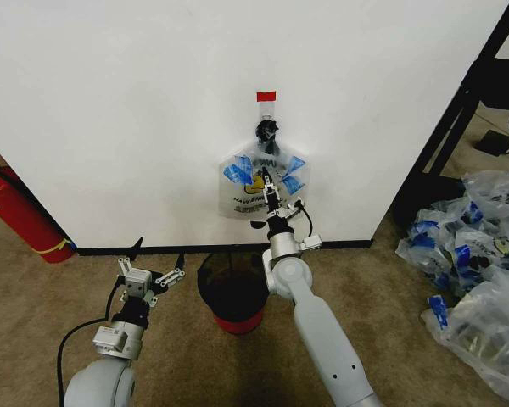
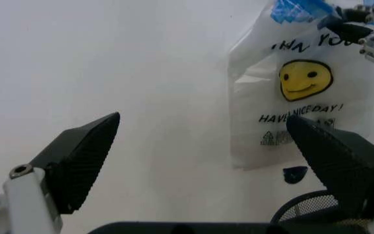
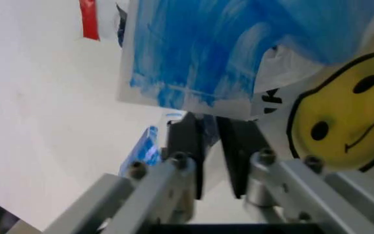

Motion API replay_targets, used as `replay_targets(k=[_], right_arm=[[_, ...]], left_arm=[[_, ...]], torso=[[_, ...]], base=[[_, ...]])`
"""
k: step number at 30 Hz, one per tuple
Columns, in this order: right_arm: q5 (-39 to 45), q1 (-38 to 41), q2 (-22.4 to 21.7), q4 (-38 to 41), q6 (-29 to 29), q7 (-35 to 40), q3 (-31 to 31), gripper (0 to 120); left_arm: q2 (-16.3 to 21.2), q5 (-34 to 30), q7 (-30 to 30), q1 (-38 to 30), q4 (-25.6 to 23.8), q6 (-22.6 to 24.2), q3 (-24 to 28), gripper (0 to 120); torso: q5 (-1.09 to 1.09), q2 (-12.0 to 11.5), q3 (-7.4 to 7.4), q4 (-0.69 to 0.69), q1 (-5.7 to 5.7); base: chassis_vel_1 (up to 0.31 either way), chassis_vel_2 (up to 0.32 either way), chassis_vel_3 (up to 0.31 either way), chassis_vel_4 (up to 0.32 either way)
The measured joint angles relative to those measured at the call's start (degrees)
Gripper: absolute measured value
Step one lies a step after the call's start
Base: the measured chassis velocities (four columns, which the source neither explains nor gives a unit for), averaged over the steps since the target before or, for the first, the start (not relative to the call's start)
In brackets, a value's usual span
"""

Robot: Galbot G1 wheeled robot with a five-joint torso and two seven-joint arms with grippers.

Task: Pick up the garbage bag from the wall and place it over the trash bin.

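The garbage bag (image 1: 263, 180) hangs on the white wall (image 1: 110, 110) from a hook under red tape (image 1: 265, 96); its yellow smiley and blue patches face me. My right gripper (image 1: 270, 186) is raised against the bag's front. In the right wrist view its fingers (image 3: 188, 146) are slightly apart, closing on the thin plastic beside the smiley (image 3: 343, 122). The black trash bin (image 1: 232, 297) with a red base stands on the floor below the bag. My left gripper (image 1: 159, 256) hovers open to the left of the bin. It looks at the bag (image 2: 297, 97) past its wide-set fingers (image 2: 76, 161).
A red fire extinguisher (image 1: 21, 212) leans at the wall's left end. A heap of clear bags with blue labels (image 1: 475, 263) lies at the right, beside a black frame (image 1: 458, 119). Brown carpet surrounds the bin.
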Motion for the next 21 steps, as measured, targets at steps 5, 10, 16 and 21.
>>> replay_targets(k=[5, 10, 16, 21], right_arm=[[-1.6, -1.2, -0.1, 0.1, 0.1, 0.0, 0.0, 0], [-4.9, -4.3, -2.2, 1.0, 0.3, 0.3, -1.0, 0], [-9.5, -9.8, -7.0, 2.1, 0.2, -0.4, -2.1, 0], [-13.4, -15.3, -11.4, 3.4, 0.3, -5.4, -1.4, 0]], left_arm=[[0.0, 0.0, 0.0, 0.4, -0.3, -0.3, -0.1, 100], [-0.1, -0.2, -0.2, 0.7, -0.8, -0.5, -0.3, 100], [0.1, -0.3, -0.3, 1.0, -1.5, -0.6, -0.4, 100], [-0.1, -0.2, -0.3, 1.3, -2.5, -0.7, 0.1, 100]], torso=[[0.0, 0.0, 0.0, 0.0, 0.0], [0.01, 0.0, 0.0, 0.0, 0.0], [0.01, 0.0, -0.01, -0.02, 0.0], [0.01, 0.0, -0.01, 0.0, 0.0]], base=[[0.0, 0.0, 0.0, 0.0], [0.0, 0.0, 0.0, 0.0], [0.0, 0.0, 0.0, 0.0], [0.0, 0.0, 0.0, 0.0]])
